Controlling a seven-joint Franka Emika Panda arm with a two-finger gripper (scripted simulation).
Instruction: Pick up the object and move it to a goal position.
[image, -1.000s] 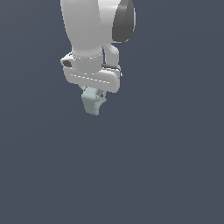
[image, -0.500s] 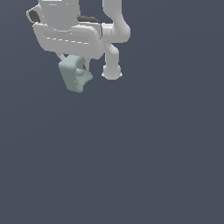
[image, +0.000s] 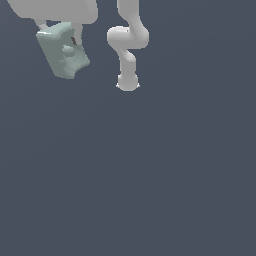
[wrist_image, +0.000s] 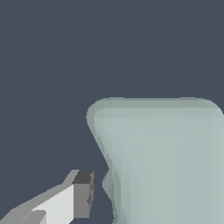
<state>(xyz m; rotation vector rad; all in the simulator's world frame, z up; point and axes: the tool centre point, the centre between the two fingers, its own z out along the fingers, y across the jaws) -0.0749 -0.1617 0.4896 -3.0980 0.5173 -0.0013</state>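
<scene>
Exterior view: pincer (image: 60, 27) grasping the mint-green object (image: 63, 50), whose long axis hangs downward, tilted toward that view's right.

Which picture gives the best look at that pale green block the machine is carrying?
The exterior view: the whole green block shows there, tilted, with a small bump on its face, hanging under the white gripper. The wrist view shows only part of the block, very close and cut off at the picture's edge, beside one fingertip.

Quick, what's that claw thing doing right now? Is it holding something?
Gripper: closed on the pale green object, which hangs tilted beneath it, lifted off the floor.
</scene>
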